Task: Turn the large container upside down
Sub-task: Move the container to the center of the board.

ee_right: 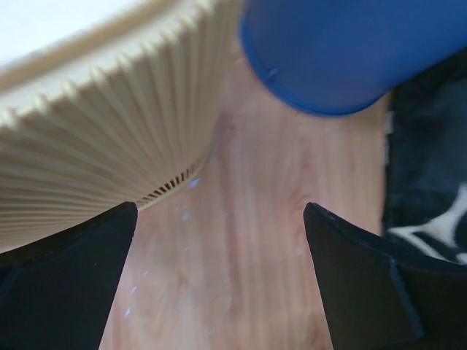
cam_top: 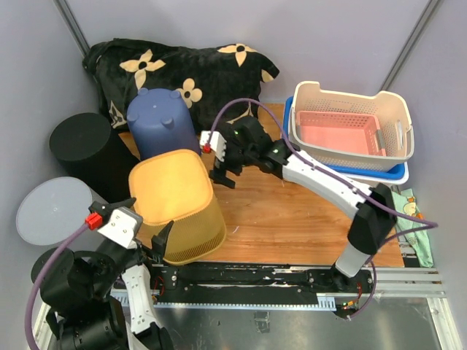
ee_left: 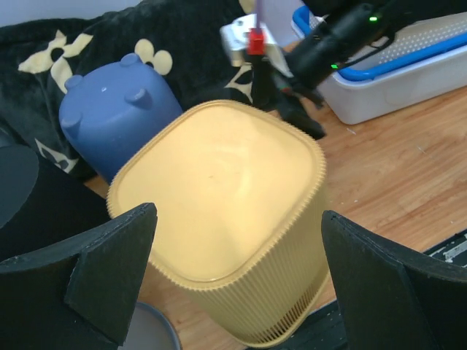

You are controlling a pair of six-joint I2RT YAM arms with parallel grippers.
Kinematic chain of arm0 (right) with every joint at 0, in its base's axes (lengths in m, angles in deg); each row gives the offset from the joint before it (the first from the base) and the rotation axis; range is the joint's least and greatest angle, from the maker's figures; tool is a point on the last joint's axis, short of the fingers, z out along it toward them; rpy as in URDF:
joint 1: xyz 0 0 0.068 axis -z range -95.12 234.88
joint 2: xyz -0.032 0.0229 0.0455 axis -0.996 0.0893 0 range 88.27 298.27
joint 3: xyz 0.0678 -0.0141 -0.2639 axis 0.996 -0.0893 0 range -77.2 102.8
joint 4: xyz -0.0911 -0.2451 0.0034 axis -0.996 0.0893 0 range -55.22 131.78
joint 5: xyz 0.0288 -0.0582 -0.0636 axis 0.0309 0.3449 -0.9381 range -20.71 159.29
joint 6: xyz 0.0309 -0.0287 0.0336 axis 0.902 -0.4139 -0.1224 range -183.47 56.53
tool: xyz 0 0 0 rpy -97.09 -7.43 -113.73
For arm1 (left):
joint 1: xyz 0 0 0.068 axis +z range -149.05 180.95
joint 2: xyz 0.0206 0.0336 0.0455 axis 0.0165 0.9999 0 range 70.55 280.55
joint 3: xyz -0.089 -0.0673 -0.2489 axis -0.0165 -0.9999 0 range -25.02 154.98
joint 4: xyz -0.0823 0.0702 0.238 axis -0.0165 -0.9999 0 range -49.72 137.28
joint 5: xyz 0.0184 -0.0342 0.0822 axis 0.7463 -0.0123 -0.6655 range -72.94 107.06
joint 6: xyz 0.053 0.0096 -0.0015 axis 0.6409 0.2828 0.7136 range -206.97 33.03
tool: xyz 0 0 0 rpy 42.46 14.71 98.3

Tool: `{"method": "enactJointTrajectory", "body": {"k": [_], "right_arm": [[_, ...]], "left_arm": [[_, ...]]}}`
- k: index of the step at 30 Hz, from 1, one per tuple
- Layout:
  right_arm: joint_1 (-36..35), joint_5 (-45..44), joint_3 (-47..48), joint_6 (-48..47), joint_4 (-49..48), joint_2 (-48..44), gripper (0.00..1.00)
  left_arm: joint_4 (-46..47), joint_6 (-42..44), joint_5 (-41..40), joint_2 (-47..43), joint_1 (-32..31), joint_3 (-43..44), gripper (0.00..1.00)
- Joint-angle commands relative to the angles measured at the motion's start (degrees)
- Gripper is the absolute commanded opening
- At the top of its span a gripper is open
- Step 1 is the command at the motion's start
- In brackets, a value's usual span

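Observation:
The large yellow ribbed container [cam_top: 175, 200] stands on the wooden table at the left with its closed flat base up and its slotted rim down. It also shows in the left wrist view [ee_left: 219, 211] and the right wrist view [ee_right: 95, 109]. My left gripper [cam_top: 157, 244] is open at its near left side, the jaws spread wide in front of it [ee_left: 239, 211], not touching it. My right gripper [cam_top: 225, 177] is open and empty just beside its far right corner, well above the wood [ee_right: 220, 208].
A blue container [cam_top: 160, 120] with feet up stands just behind the yellow one. A black cylinder [cam_top: 84, 146] and a grey disc [cam_top: 51, 211] are at the left. A black flowered cushion [cam_top: 182, 65] lies at the back. Stacked baskets [cam_top: 350, 124] stand at the right.

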Motion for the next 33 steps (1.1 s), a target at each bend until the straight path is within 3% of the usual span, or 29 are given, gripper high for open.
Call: {"method": "enactJointTrajectory", "body": {"k": [1, 4, 8, 11, 14, 16, 18, 20, 23, 29, 33], "right_arm": [[-2.5, -12.1, 10.7, 6.6, -5.9, 7.0, 1.00], [-2.4, -14.3, 11.1, 2.3, 1.5, 5.5, 1.00], [-0.7, -15.1, -1.2, -4.5, 7.1, -6.3, 1.00], [1.9, -12.4, -8.0, -8.6, 17.8, -15.1, 1.00], [2.7, -3.6, -15.2, -13.5, 30.5, -23.7, 1.00], [2.2, 5.4, -20.8, -12.1, 31.9, -29.7, 1.00], [2.8, 11.4, -24.0, -10.1, 30.3, -31.7, 1.00], [2.9, 8.2, -24.5, -6.2, 25.2, -30.4, 1.00], [1.9, 3.1, -21.3, -2.1, 18.3, -26.7, 1.00], [-2.1, 1.9, -14.3, 6.0, 0.9, -17.3, 1.00], [-4.3, 6.7, -10.9, 9.5, -3.2, -11.1, 1.00]], "left_arm": [[0.1, -0.6, 3.6, -0.3, 1.9, -0.2, 0.99], [0.3, -0.3, 5.0, -0.8, 2.7, -1.0, 0.99], [0.6, 0.1, 7.4, -1.2, 3.3, -1.7, 0.99], [1.2, 0.2, 9.6, -0.6, 3.5, -2.6, 0.99], [2.6, -1.2, 13.0, -0.4, 4.5, -4.4, 0.99], [2.7, -3.4, 18.0, -0.4, 6.5, -6.2, 0.99], [0.2, -3.5, 23.8, -1.5, 10.7, -11.1, 0.99], [-0.2, -3.0, 23.4, -3.6, 11.9, -14.5, 0.99], [-0.2, -3.6, 21.4, -3.5, 11.9, -13.3, 0.99], [-0.2, -4.9, 18.8, -3.1, 11.9, -10.5, 0.99], [0.0, -5.6, 16.3, -2.2, 11.9, -10.1, 0.99]]}}
